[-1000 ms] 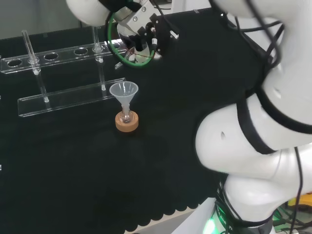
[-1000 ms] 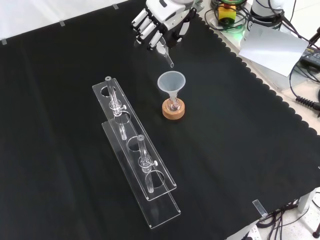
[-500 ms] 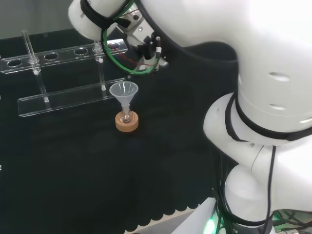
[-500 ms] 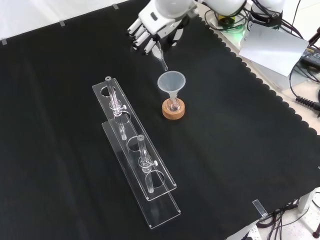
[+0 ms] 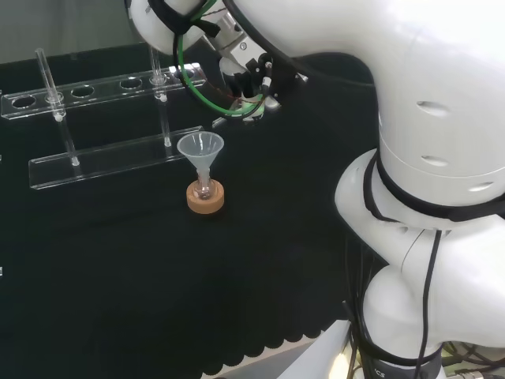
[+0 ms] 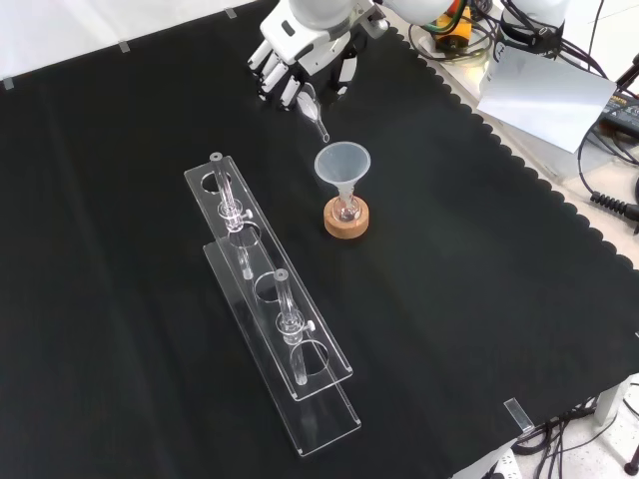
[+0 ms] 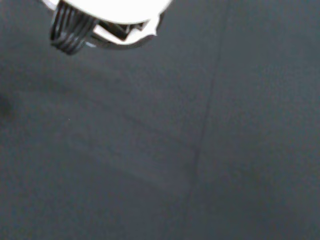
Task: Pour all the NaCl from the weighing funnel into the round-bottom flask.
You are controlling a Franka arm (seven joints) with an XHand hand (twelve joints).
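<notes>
1. Light falls evenly from above; the black cloth [image 6: 150, 120] around the hand [image 6: 295, 55] reads flat and matte, with no hard shadows under it.
2. In the head view the white arm links [image 5: 426, 118] beside the hand are bright, almost washed out, with soft grey shading on their undersides.
3. Just below the hand in the front view, the clear funnel [image 6: 342, 166] catches a pale sheen along its rim.
4. Farther from the hand, the acrylic rack [image 6: 270, 319] shows thin bright edge glints.
5. The wrist view is dim and grey; the white part of the hand [image 7: 107, 10] is blurred and overexposed, and the cloth beyond it is soft, with a faint crease.
</notes>
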